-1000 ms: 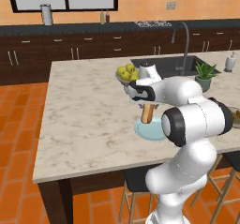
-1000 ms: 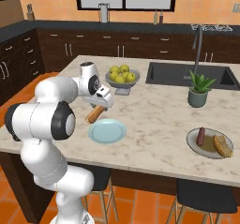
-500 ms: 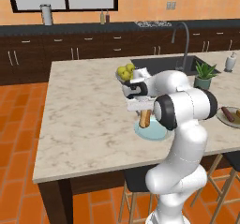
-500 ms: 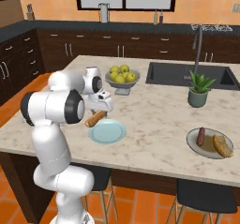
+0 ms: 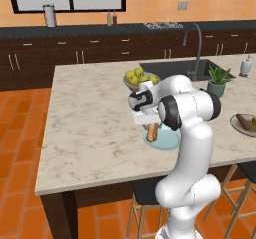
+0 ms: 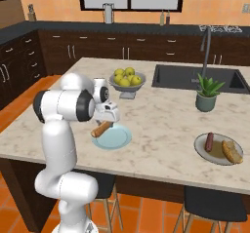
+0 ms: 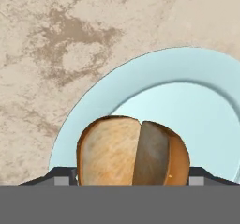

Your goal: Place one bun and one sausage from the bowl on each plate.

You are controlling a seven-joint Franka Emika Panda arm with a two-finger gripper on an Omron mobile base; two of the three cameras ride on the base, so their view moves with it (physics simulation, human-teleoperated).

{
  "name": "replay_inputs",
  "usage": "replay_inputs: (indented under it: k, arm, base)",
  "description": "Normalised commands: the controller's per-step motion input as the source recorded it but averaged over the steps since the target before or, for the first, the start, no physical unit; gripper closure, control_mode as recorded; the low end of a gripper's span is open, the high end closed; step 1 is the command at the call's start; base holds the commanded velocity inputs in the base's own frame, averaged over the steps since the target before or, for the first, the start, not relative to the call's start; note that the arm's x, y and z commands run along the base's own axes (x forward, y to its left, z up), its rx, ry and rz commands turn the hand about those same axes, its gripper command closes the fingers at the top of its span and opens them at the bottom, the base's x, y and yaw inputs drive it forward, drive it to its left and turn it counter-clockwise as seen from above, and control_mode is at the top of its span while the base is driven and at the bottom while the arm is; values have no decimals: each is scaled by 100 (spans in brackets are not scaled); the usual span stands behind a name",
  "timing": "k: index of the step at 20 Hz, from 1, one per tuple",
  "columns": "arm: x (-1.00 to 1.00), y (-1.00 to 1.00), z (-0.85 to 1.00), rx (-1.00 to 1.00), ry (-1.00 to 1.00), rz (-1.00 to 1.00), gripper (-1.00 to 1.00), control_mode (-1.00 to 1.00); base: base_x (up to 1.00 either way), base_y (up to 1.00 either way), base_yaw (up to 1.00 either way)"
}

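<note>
A white arm holds a bun [image 7: 133, 151] above the left edge of a pale blue plate [image 7: 197, 106] on the marble island, the gripper [image 6: 103, 127] pointing down so the roll lies roughly level over the dish; the fingers pinch the bun from both sides, spread wide because the roll is thick. The hand view looks straight down past the bun's split end to the plate's rim and the counter [image 5: 90, 128] beyond, which suggests the drop point sits toward the rim rather than the centre. This plate is otherwise bare, so bun and sausage are both still owed here. A second plate [image 6: 202, 151], well apart to the right, already carries a sausage [image 6: 210, 141] and a bun. Behind stands a grey fruit bowl [image 6: 126, 82], no part of the job.
</note>
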Motion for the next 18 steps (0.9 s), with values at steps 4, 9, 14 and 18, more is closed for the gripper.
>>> replay_inputs:
  k: [4,9,14,18]
  arm:
    - [0,-5,-29,3,-5,0,100,-100]
    - [0,-4,-3,1,0,0,-100,-100]
    - [-2,-2,0,0,-2,0,-100,-100]
    - [-6,-15,13,1,-18,0,-100,-100]
  base:
    - [0,0,0]
    - [0,0,0]
    - [0,0,0]
    - [0,0,0]
